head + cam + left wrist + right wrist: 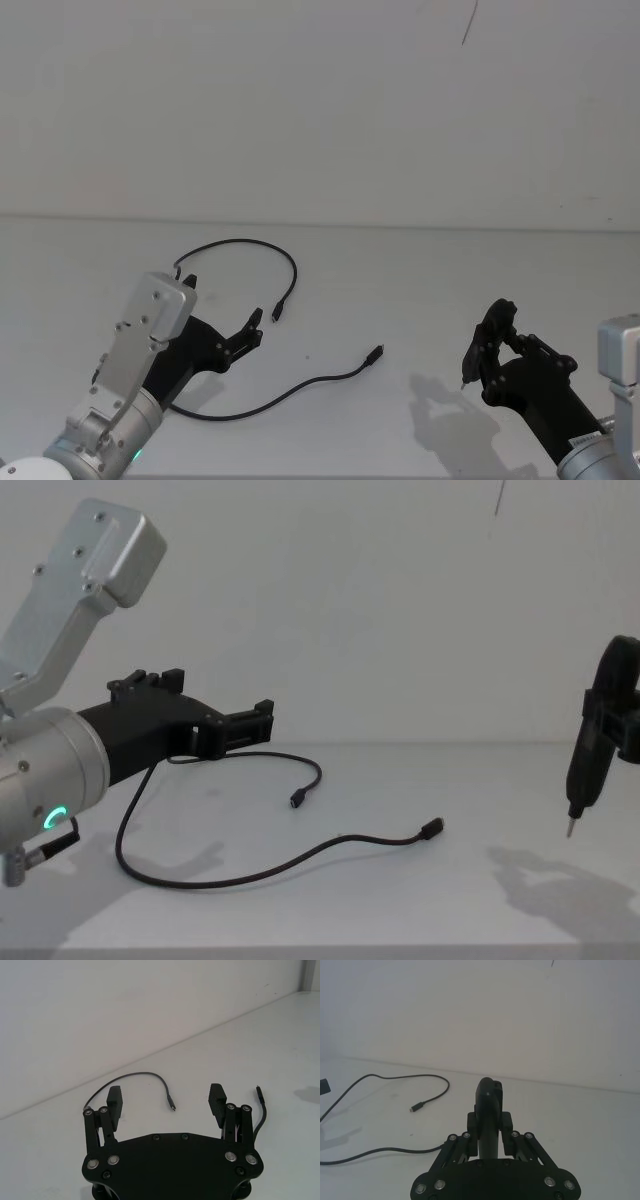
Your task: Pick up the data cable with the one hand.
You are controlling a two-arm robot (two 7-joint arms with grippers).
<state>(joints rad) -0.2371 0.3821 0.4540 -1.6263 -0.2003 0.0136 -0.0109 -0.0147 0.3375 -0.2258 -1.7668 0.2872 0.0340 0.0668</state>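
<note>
Item: long thin black data cable [318,378], slack on the white surface [420,280], looping beneath and just ahead of the left gripper [166,1097].
Left gripper: black, two-finger, hovering, fingers spread wide, holding nothing.
Right gripper [497,335]: well apart from the left gripper, fingers clamped on a black pen-like tool [489,1105].
Risk, as I judge it: the cord lies flat and thin, so I may close above it or nudge it aside.
</note>
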